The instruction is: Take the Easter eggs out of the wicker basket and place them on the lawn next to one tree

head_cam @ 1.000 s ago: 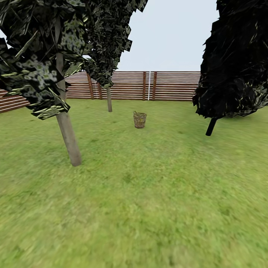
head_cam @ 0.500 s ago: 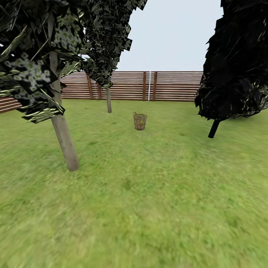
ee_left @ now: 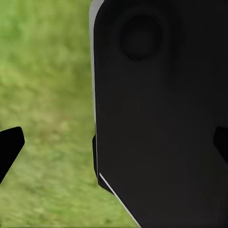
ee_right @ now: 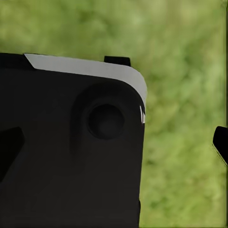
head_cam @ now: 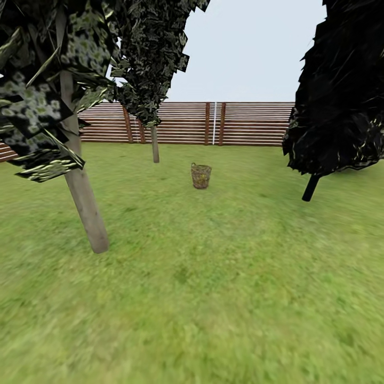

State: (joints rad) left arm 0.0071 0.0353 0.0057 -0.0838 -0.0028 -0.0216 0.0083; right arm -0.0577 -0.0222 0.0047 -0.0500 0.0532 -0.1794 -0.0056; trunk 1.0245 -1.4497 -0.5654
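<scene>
The wicker basket [head_cam: 201, 176] stands upright on the lawn [head_cam: 213, 277], far ahead near the middle of the garden. The Easter eggs are hidden; at this distance I cannot make out what is inside the basket. A tree with a thick, leaning grey-brown trunk [head_cam: 82, 200] rises close on the left. A second such tree [head_cam: 155, 144] stands behind and left of the basket. In the left wrist view my left gripper [ee_left: 114, 145] hangs open over grass, with one dark fingertip [ee_left: 9, 147] at the frame's edge. My right gripper [ee_right: 114, 142] is open too, holding nothing.
A near-black tree with a thin dark trunk [head_cam: 310, 188] stands to the right. A brown slatted fence [head_cam: 234, 124] closes the far side. A dark part of the robot's body [ee_left: 161, 109] sits beside the left gripper, and the same [ee_right: 71, 156] by the right one.
The whole head view has shifted: the camera has moved forward. The near left trunk and the black tree have slid outward and the basket looks slightly larger.
</scene>
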